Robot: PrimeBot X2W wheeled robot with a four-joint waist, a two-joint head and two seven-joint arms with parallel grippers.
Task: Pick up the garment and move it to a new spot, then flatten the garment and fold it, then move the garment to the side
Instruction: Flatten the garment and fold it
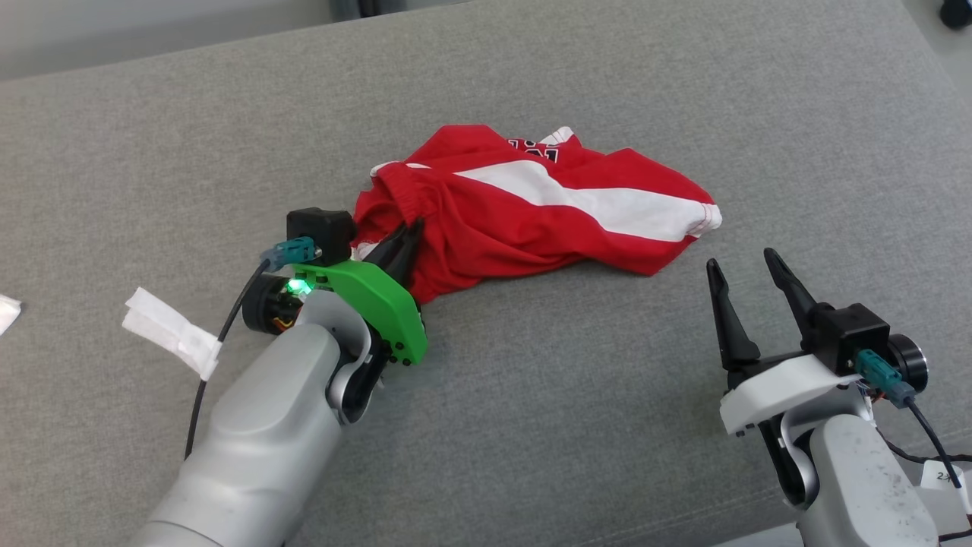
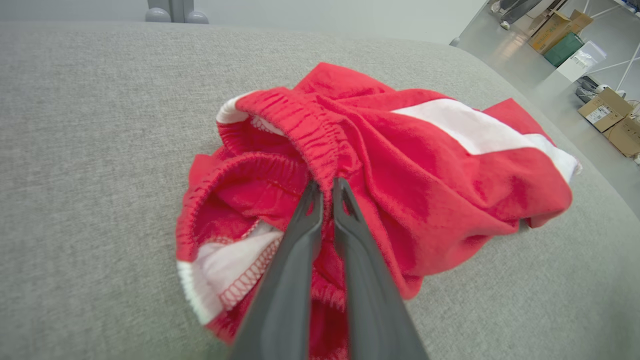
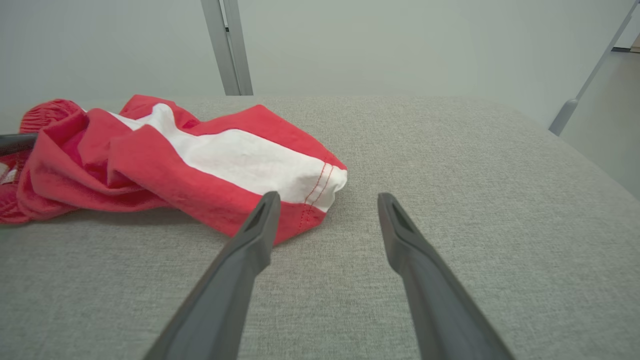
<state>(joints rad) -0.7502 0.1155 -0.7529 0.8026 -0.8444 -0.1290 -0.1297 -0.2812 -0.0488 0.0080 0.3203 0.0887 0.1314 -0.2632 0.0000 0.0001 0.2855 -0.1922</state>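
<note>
Left tool (image 2: 326,186) pinches the garment (image 2: 425,165); right tool (image 3: 328,198) gapes wide

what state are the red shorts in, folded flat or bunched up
Bunched up: the red shorts lie in a crumpled heap on the grey fabric surface, waistband gaping.

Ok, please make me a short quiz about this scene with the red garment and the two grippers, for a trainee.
1. True or false: the left gripper is shut on the elastic waistband of the red garment.
2. The right gripper is: A) open, holding nothing; B) shut on the hem; C) shut on a sleeve.
3. Fill in: the garment's broad stripe is ____.
Key: 1 true; 2 A; 3 white.
</note>
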